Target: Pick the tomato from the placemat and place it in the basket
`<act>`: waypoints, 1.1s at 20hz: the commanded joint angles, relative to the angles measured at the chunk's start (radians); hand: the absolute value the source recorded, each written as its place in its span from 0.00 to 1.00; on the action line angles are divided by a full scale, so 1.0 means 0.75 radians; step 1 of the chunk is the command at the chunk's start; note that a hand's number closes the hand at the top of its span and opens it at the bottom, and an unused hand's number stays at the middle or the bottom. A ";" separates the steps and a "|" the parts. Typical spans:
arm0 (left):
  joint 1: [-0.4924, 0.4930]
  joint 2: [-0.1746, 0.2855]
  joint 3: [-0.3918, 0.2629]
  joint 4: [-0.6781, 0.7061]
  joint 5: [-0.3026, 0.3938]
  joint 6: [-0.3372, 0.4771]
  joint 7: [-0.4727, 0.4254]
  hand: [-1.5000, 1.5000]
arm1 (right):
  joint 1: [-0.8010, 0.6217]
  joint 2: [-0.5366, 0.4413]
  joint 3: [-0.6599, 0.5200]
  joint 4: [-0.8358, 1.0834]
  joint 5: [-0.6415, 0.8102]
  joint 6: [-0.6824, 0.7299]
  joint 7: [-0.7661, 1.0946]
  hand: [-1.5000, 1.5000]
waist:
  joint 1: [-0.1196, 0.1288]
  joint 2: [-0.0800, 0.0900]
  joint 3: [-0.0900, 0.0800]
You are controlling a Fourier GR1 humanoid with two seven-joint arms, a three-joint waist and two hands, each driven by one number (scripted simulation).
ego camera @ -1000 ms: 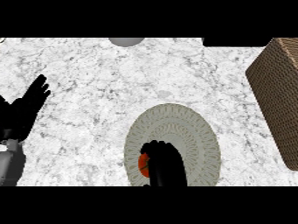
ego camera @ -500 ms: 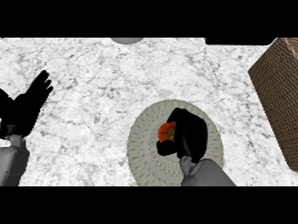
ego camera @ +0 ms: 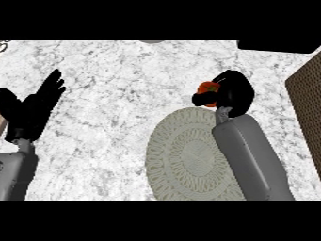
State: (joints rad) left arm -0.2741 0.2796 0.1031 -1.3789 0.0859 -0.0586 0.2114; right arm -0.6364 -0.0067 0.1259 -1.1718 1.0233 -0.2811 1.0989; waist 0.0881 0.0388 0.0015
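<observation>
Tomato (ego camera: 206, 88): red-orange, round, only partly visible. Right hand (ego camera: 234, 93): fingers curled round the tomato, which shows at the hand's left side, its lower part hidden by black fingers. Hand and tomato are over bare counter (ego camera: 121, 94), just past the far edge of the placemat (ego camera: 183, 160). Placemat: round, pale, woven, right forearm lying across it. Basket (ego camera: 319, 108): brown wicker, at the counter's right edge, apart from the tomato; contents cannot be seen. Left hand (ego camera: 31, 110): open, fingers up, near the counter's left edge.
</observation>
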 commanded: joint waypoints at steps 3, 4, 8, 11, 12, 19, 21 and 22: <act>-0.015 -0.032 -0.039 0.005 -0.014 0.002 0.012 0.50 | -0.289 0.009 -0.182 0.122 0.142 -0.389 0.106 1.00 | 0.030 -0.001 -0.001; -0.040 -0.023 -0.031 0.012 -0.017 0.010 0.032 0.50 | -0.352 0.009 -0.178 0.143 0.180 -0.417 0.116 1.00 | 0.030 -0.006 -0.002; -0.061 -0.048 -0.053 0.035 -0.040 0.029 0.026 0.50 | -0.513 -0.016 -0.255 0.317 0.396 -0.496 0.134 1.00 | 0.013 0.000 -0.006; -0.030 -0.015 -0.027 0.003 -0.015 -0.002 0.016 0.50 | -0.631 -0.034 -0.331 0.416 0.526 -0.502 0.225 1.00 | 0.030 -0.012 -0.007; -0.024 -0.030 -0.019 0.031 -0.017 0.019 0.013 0.50 | -0.672 -0.031 -0.354 0.449 0.562 -0.483 0.257 1.00 | 0.014 -0.013 -0.007; -0.045 -0.036 -0.042 0.030 -0.046 0.033 0.036 0.50 | -0.925 -0.145 -0.504 0.654 0.770 -0.355 0.371 1.00 | -0.008 -0.015 -0.007; 0.022 -0.007 -0.026 0.000 -0.016 -0.015 0.018 0.50 | -0.935 -0.155 -0.519 0.713 0.840 -0.408 0.385 1.00 | 0.008 -0.018 -0.006; 0.027 -0.008 -0.007 0.006 -0.007 -0.012 -0.014 0.50 | -0.985 -0.198 -0.553 0.722 0.841 -0.358 0.383 1.00 | 0.006 -0.018 -0.007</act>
State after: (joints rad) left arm -0.2841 0.2648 0.0844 -1.3673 0.0694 -0.0542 0.2239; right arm -1.2905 -0.1129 -0.2452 -0.6984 1.5860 -0.5311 1.1772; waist 0.0909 0.0262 -0.0037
